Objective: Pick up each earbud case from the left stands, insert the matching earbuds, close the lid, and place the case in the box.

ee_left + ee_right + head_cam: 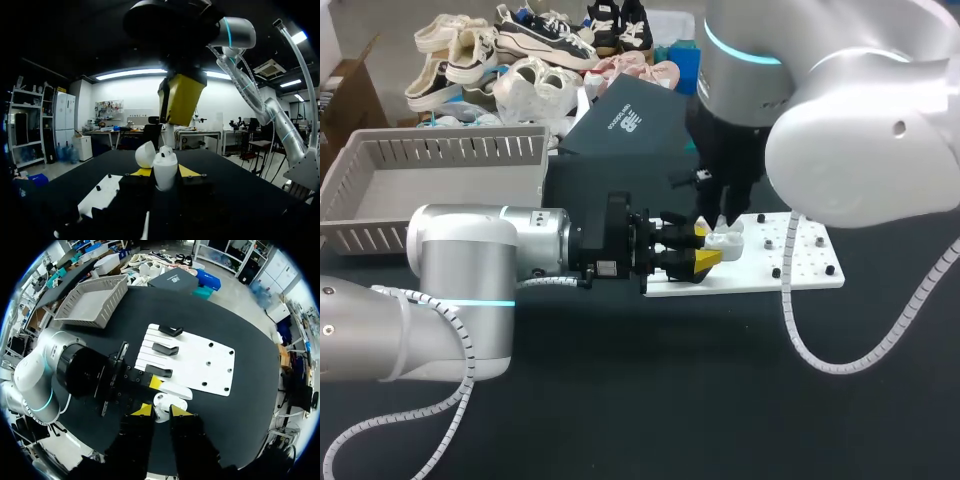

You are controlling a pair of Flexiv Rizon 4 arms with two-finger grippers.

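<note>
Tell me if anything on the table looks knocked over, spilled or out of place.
Nothing stands out. The earbud case sits upright in the left jaws, lid open, with the right jaws just above it; the white board lies flat.

The white earbud case [165,172] stands upright with its lid [145,154] swung open and an earbud [166,149] showing at its top, clamped in the left tool [705,250]; the grey slatted box [440,175] sits at the tabletop's [620,400] far left
</note>
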